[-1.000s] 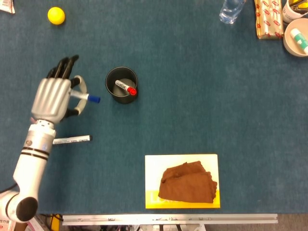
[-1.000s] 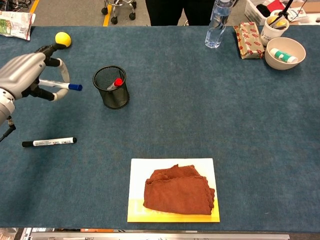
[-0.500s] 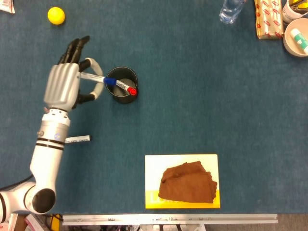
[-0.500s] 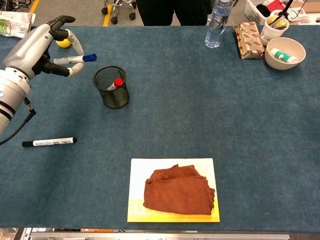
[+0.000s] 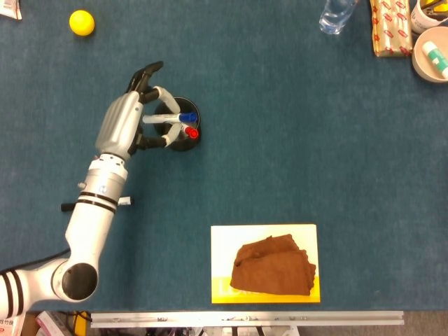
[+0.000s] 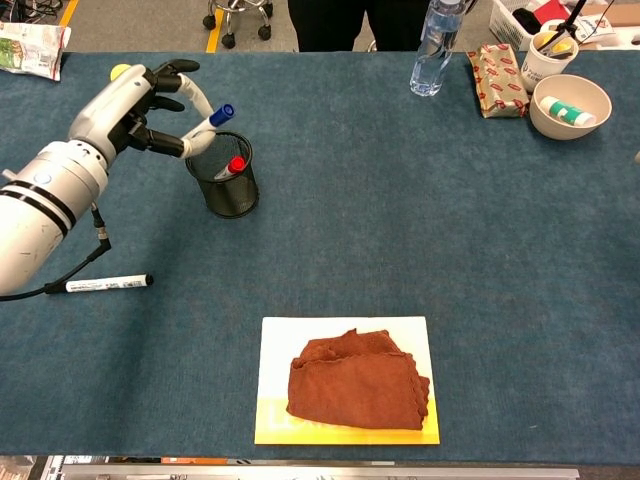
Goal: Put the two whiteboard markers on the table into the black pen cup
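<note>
My left hand [image 5: 127, 124] [image 6: 128, 105] hovers just left of the black mesh pen cup [image 6: 222, 176] [image 5: 183, 142] and pinches a blue-capped whiteboard marker [image 5: 168, 118] [image 6: 207, 125]. The marker is tilted, its blue cap over the cup's opening. A red-capped marker [image 5: 190, 131] [image 6: 231, 167] stands inside the cup. A black-capped marker [image 6: 102, 284] lies flat on the table at the near left; my forearm mostly hides it in the head view. My right hand is out of sight in both views.
A yellow ball [image 5: 82, 22] lies at the far left. A brown cloth [image 5: 273, 267] rests on a yellow-white board [image 5: 221, 240] near the front edge. A water bottle [image 6: 432, 45], a snack packet [image 6: 497, 66], a bowl [image 6: 568, 105] and a cup of pens [image 6: 546, 55] crowd the far right.
My left hand has carried the blue-capped marker to the right, from left of the cup to over its rim, and tipped the cap end upward.
</note>
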